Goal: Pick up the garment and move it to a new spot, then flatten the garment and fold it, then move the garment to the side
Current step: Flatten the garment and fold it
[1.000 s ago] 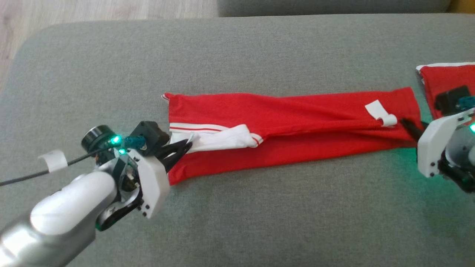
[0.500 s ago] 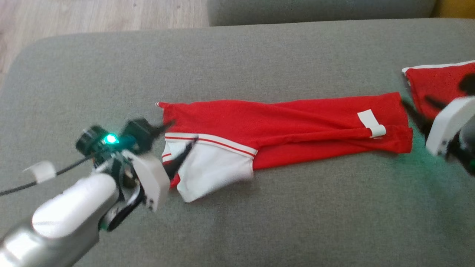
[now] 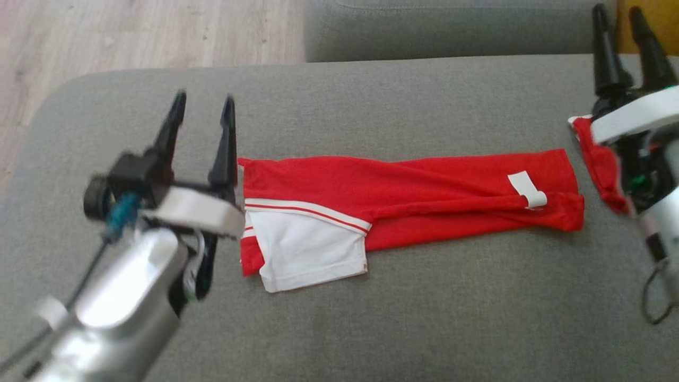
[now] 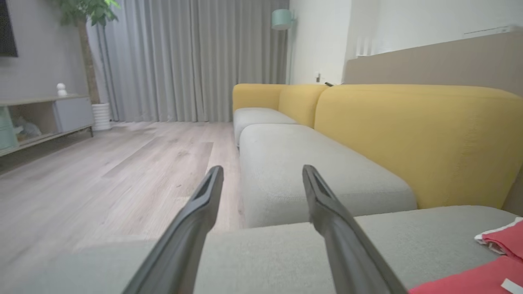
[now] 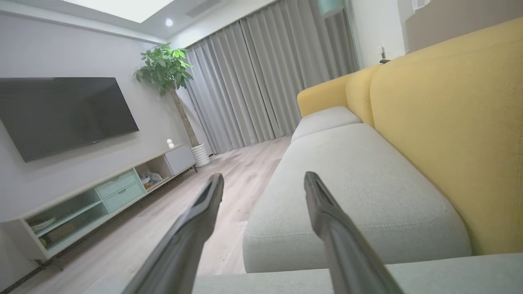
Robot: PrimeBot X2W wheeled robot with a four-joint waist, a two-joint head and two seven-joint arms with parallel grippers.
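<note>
Grey sofa (image 3: 371, 318), red garment (image 3: 424, 180), wood floor (image 3: 132, 32)

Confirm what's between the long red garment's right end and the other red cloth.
Nothing: a bare strip of grey cushion separates garment and red cloth, in the head view.

Each silver forearm (image 3: 127, 297) carries a white wrist plate (image 3: 193, 212) and black tapered fingers (image 3: 171, 127).

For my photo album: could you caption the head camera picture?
Left gripper and right gripper, both open, flank a red-and-white garment stretched across a grey sofa cushion.
</note>
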